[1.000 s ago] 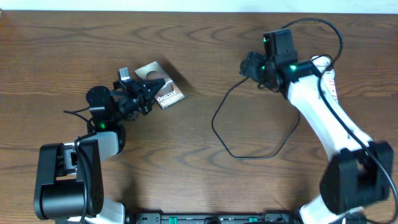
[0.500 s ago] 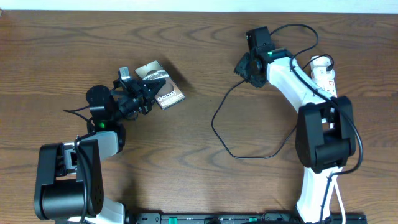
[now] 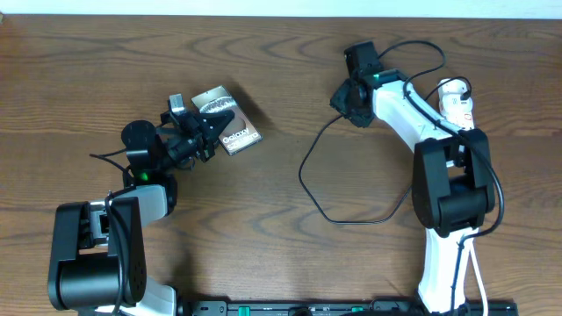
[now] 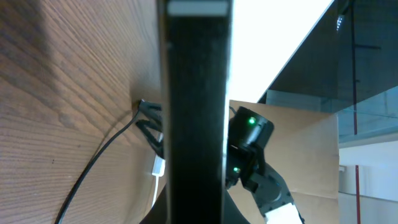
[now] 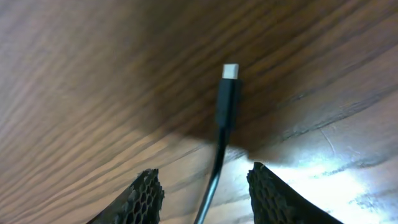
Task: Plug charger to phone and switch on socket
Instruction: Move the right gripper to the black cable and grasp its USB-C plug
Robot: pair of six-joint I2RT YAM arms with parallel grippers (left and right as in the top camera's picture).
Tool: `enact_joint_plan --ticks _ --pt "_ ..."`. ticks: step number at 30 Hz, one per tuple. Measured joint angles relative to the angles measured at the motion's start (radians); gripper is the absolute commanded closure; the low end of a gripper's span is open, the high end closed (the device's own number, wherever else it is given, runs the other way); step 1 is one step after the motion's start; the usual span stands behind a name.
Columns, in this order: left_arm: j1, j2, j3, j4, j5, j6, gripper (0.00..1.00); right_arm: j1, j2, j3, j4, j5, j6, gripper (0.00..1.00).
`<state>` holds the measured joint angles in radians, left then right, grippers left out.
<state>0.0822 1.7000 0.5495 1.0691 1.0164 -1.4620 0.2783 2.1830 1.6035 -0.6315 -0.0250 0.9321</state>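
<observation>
**Now: phone (image 3: 230,125) in your left gripper (image 3: 204,132), charger (image 3: 301,175) tip loose under the right**

Your table (image 3: 263,263) is dark brown wood with a strong wavy grain. A pale strip (image 3: 281,7) runs along its far edge in the overhead view. Seen from the right wrist, a bright glare washes the boards at lower right. Past the table edge, the left wrist camera shows a very bright room with a brown panel (image 4: 311,149) and dark glazing above it.

Your left gripper looks closed on the near edge of the phone, which sits tilted at the left of the table with its "Galaxy" face up. In the left wrist view a dark slab fills the middle and hides the fingers.

Your right gripper (image 5: 208,199) stands open, its two honeycomb fingertips (image 5: 140,199) well apart and holding nothing. The charger cable runs up between them, and its connector (image 5: 229,93) lies flat on the wood just ahead. From there the cable loops wide across the middle of the table.

The socket (image 3: 457,104) lies at the far right, partly behind your right arm.
</observation>
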Motion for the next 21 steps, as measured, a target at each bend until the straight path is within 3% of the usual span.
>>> enact_joint_plan --ticks 7,13,21 --pt "0.0 0.0 0.0 0.0 0.0 0.0 0.93 0.0 0.019 0.001 0.007 0.005 0.01 0.99" --pt "0.0 0.0 0.002 -0.013 0.002 0.005 0.93 -0.014 0.019 0.005 -0.003 -0.048 -0.043 0.99" --pt "0.0 0.04 0.011 -0.128 0.003 0.108 0.93 -0.068 -0.047 0.03 -0.232 -0.251 -0.405 0.99"
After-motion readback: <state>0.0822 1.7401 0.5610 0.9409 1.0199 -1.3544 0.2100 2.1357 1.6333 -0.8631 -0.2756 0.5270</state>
